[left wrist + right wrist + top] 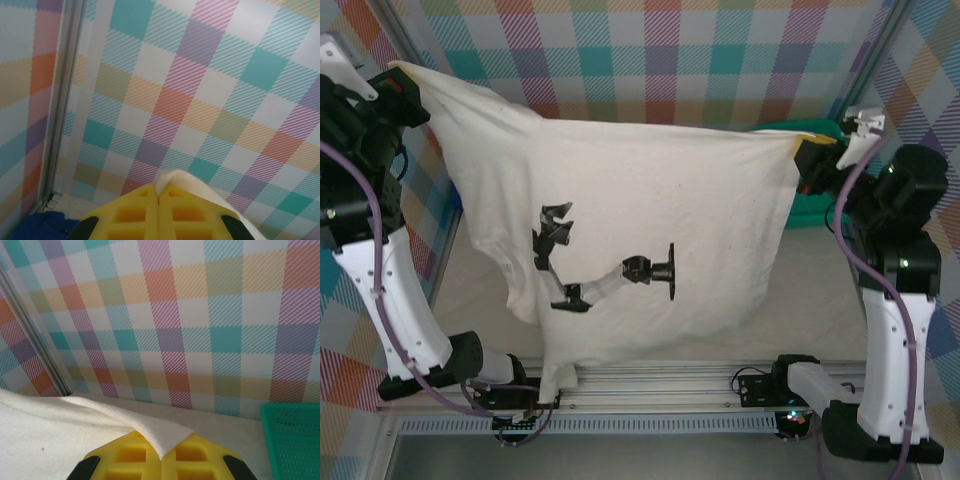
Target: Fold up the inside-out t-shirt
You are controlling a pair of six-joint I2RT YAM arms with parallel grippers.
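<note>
On the left, the left gripper (408,82) is seen clamped shut on an upper corner of the inside-out t-shirt (650,200). In the left wrist view only a small tuft of white cloth is pinched between the yellow pads (130,216). With so little fabric caught, that corner could be pulled free by a sharp tug or more tension across the span.

A blue cloth (40,226) lies low in the left corner. It could be dragged along if the shirt is lowered there.

Across the middle, the shirt is held up off the table and stretched wide between the two arms, with a dark print showing on it. The left corner is carried higher than the right, so a skewed lay-down is likely unless the heights are evened. The lower left part sags down to the rail (660,380) by the left arm's base. A snag on the rail or the purple cable (430,385) is to be feared when the cloth is moved.

On the right, the right gripper (807,152) is closed on the other corner, and a folded point of cloth is nipped between its pads (127,455). The green basket (295,440) stands just behind it, so the hem could be draped over the basket or catch on its mesh.
</note>
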